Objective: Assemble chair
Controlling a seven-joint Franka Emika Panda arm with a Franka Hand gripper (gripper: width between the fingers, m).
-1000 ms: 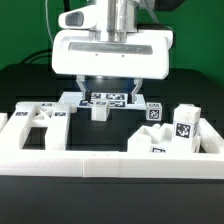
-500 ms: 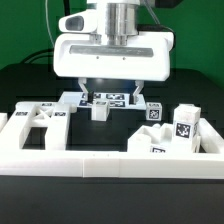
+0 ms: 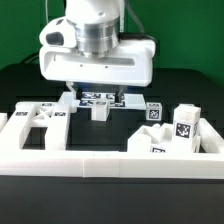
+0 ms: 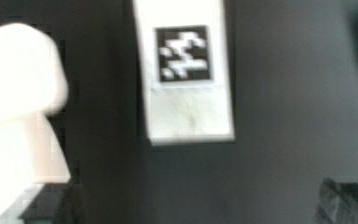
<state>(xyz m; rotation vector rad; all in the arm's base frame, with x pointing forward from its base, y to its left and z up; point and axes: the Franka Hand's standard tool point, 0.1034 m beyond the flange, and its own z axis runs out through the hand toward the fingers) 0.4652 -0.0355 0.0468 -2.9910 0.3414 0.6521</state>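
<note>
Now the tool (image 3: 96, 96) sits further toward the exterior view's left than a second ago, with its body turned. Its jaws stand wide apart with nothing between them. The chair's parts lie loose on the black counter (image 3: 105, 135) behind the white border wall (image 3: 90, 162): the X-braced backrest (image 3: 35, 122) at the exterior view's left, slotted blocks (image 3: 183, 127) at its right, and a small piece (image 3: 100, 112) near the tool.
</note>
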